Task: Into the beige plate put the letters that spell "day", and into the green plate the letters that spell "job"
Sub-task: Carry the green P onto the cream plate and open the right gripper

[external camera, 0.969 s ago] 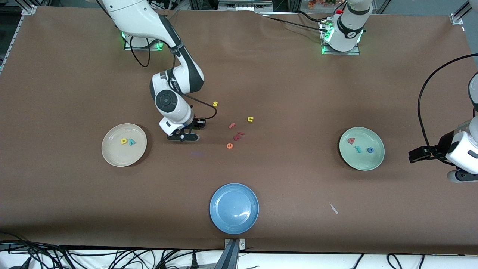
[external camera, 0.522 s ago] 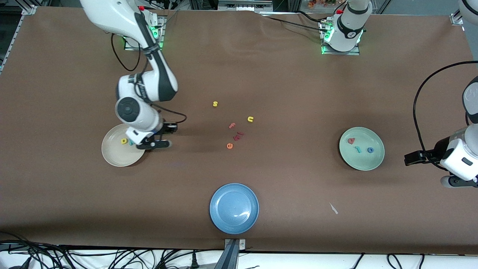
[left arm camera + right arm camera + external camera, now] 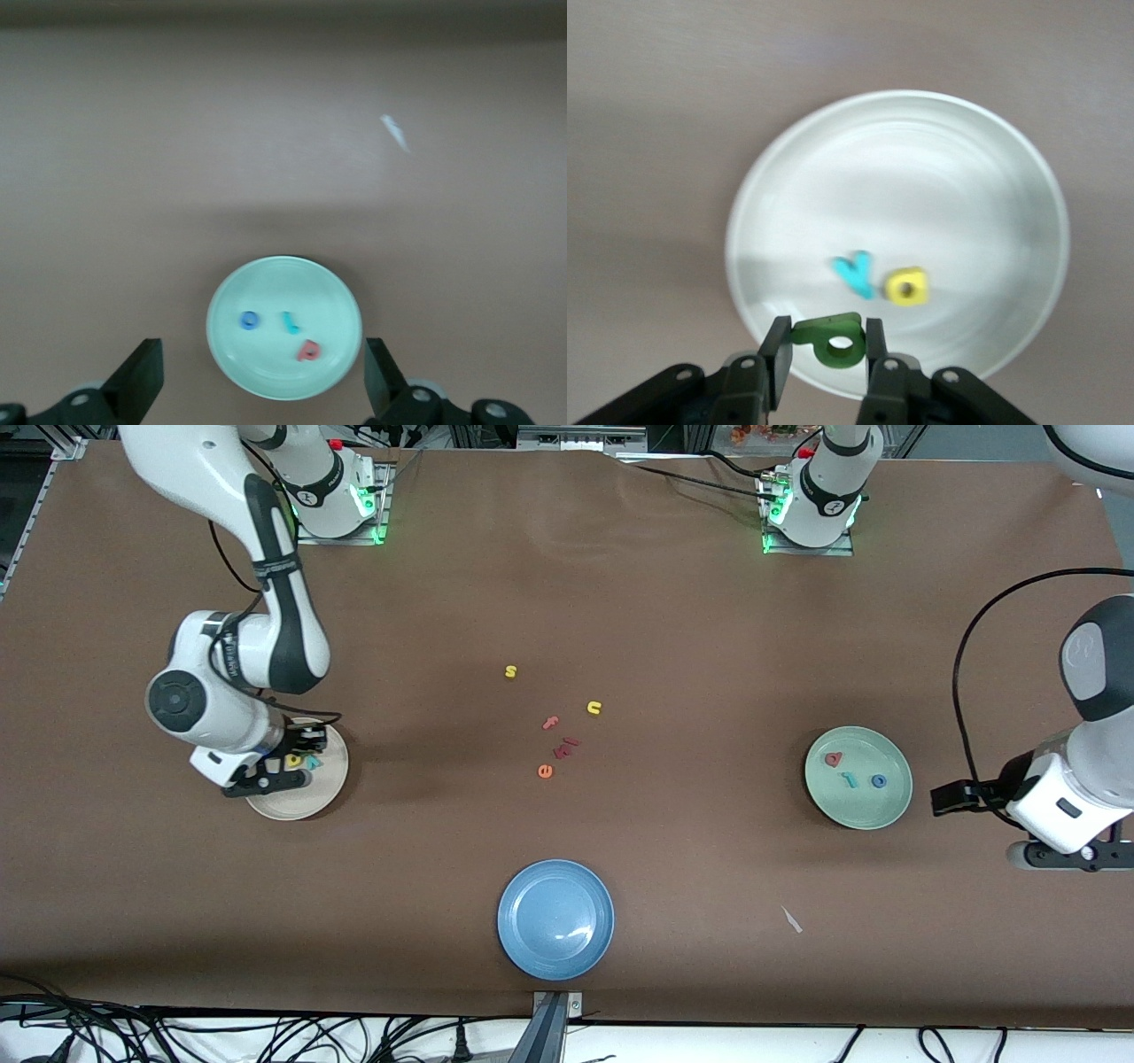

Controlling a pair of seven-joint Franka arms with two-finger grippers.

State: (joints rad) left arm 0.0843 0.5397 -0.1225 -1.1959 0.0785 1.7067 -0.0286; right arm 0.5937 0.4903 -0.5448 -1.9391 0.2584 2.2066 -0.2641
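Observation:
My right gripper [image 3: 266, 781] hangs over the edge of the beige plate [image 3: 301, 804], shut on the green looped letter [image 3: 833, 340]. In the right wrist view the gripper [image 3: 825, 347] pinches that letter above the beige plate [image 3: 921, 159]. The yellow letter [image 3: 907, 286] and the teal "y" [image 3: 855, 273] lie in the plate. The green plate [image 3: 858, 810] holds the salmon letter [image 3: 833, 759], the teal "j" [image 3: 850, 779] and the blue "o" [image 3: 878, 780]. My left gripper [image 3: 1059, 856] is open beside the green plate, toward the left arm's end of the table, with nothing between its fingers [image 3: 142, 381].
A blue plate [image 3: 555, 957] sits near the front camera at the middle. Loose letters lie mid-table: a yellow "s" [image 3: 510, 671], a yellow "u" [image 3: 594, 708], a salmon "f" [image 3: 551, 723], an orange "e" [image 3: 545, 771] and dark red pieces [image 3: 567, 746]. A white scrap [image 3: 791, 919] lies nearby.
The right arm has swung from mid-table toward its own end, carrying the green letter over the beige plate. The left gripper has drifted slightly toward the green plate.

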